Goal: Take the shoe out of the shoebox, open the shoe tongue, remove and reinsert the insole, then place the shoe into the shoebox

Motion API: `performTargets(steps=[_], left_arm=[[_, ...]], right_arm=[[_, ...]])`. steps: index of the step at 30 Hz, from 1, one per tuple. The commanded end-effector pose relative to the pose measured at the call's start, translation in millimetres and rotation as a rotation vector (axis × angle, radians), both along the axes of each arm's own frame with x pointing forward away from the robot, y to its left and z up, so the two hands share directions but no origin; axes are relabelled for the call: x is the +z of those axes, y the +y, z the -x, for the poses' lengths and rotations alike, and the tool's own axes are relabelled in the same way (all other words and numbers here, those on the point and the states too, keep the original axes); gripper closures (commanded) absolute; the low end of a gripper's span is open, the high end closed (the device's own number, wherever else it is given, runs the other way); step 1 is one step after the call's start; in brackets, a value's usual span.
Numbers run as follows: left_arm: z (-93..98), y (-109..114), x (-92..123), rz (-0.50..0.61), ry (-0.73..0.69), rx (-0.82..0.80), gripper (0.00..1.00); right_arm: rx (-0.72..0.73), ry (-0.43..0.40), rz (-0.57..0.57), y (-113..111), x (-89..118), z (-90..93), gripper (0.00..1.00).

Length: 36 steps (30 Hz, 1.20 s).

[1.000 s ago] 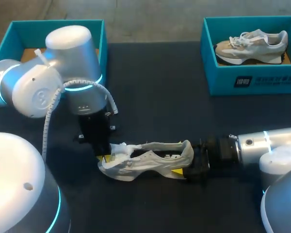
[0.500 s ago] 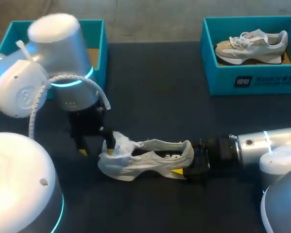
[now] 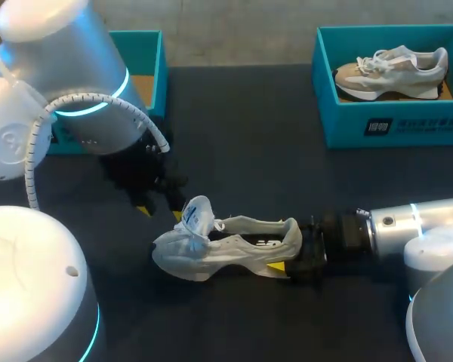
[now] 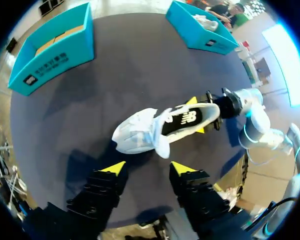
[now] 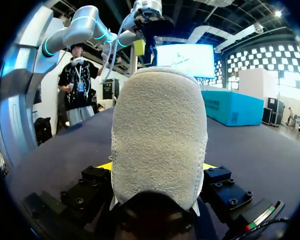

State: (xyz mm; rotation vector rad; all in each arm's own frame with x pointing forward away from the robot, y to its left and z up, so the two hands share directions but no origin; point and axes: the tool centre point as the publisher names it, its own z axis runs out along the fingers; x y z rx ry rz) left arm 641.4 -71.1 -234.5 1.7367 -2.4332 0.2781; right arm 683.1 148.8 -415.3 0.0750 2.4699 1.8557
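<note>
The table [image 3: 241, 136] is a dark, matte sheet with a teal box at each far corner. The right box [image 3: 392, 124] holds a second shoe [image 3: 392, 68], a beige and white one, lying lengthwise. The left box [image 3: 152, 72] stands open on my left side.

The shoe [image 3: 226, 253] I am working on sits out on the table near the front, between my two grippers, toe towards my left and heel towards my right. My right gripper [image 3: 293, 255] is clamped on the heel, one finger on each side. My left gripper [image 3: 160, 212] hangs just behind the toe with its fingers spread apart and nothing between them.

From overhead, my left arm [image 3: 60, 113] covers most of the left box. My left wrist view looks over that box from the side and shows a strip of brown floor inside, though I cannot make out all of it. That view also looks down into the shoe's mouth: the tongue [image 4: 160, 135] is pulled up and forward over the toe, and the dark insole [image 4: 182, 120] lies inside, with a yellow fingertip on either side of the heel. My right wrist view shows the fuzzy pale back of the heel in the middle, upright and filling the gap between my fingers, yellow peeking out on both sides.
</note>
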Motion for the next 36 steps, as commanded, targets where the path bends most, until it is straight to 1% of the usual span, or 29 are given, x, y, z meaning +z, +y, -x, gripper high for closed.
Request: performTargets(steps=[1,4,8,13,18,20,23,25,36], left_arm=[[-4.6,-12,13,-0.018,0.013,-0.090,1.00],[-2.6,-19,20,-0.015,0.018,-0.210,1.00],[1.9,-28,28,-0.001,0.036,-0.410,1.00],[6.8,-39,37,0.050,0.070,-0.629,1.00],[15.4,-53,40,0.043,0.072,-0.774,1.00],[18.3,-60,39,0.009,0.065,-0.830,1.00],[24.6,-68,37,-0.031,0.055,-0.879,1.00],[27.2,-73,38,-0.044,0.043,-0.878,1.00],[27.2,-73,38,-0.044,0.043,-0.878,1.00]], right_arm=[[-0.002,0.000,0.003,1,-1,1.5,1.00],[-0.002,0.000,0.003,1,-1,1.5,1.00],[-0.002,0.000,0.003,1,-1,1.5,1.00],[-0.002,0.000,0.003,1,-1,1.5,1.00],[-0.002,0.000,0.003,1,-1,1.5,1.00],[-0.002,0.000,0.003,1,-1,1.5,1.00],[-0.002,0.000,0.003,1,-1,1.5,1.00],[-0.002,0.000,0.003,1,-1,1.5,1.00],[-0.002,0.000,0.003,1,-1,1.5,1.00]])
